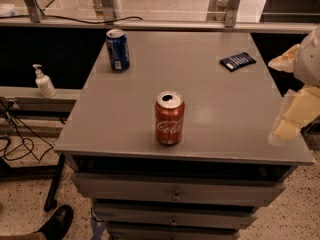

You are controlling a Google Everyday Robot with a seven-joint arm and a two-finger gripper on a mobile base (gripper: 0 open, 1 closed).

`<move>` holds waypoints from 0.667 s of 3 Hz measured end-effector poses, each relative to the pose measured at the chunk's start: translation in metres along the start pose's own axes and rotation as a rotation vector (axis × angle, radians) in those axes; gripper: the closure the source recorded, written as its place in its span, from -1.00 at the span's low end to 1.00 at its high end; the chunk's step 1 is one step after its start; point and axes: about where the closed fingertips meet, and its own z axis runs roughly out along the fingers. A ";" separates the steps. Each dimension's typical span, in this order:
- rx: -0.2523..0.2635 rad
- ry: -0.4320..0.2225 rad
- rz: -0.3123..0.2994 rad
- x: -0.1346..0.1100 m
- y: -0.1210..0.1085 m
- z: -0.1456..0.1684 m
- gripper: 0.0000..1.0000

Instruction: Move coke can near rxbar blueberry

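Observation:
The coke can (169,117) stands upright near the front middle of the grey table (200,84). It is red-orange with white script and an open silver top. The rxbar blueberry (237,61), a flat dark navy bar, lies at the back right of the table. My gripper (295,115) shows as pale cream parts at the right edge of the view, beside the table's right side. It is well to the right of the can and in front of the bar, touching neither.
A blue can (117,50) stands upright at the back left of the table. A soap pump bottle (44,81) sits on a ledge to the left. Drawers (175,196) are under the tabletop. A shoe (56,224) and cables are on the floor at lower left.

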 end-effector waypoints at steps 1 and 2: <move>-0.019 -0.191 0.049 0.007 0.007 0.042 -1.00; -0.033 -0.408 0.087 -0.005 0.011 0.073 -1.00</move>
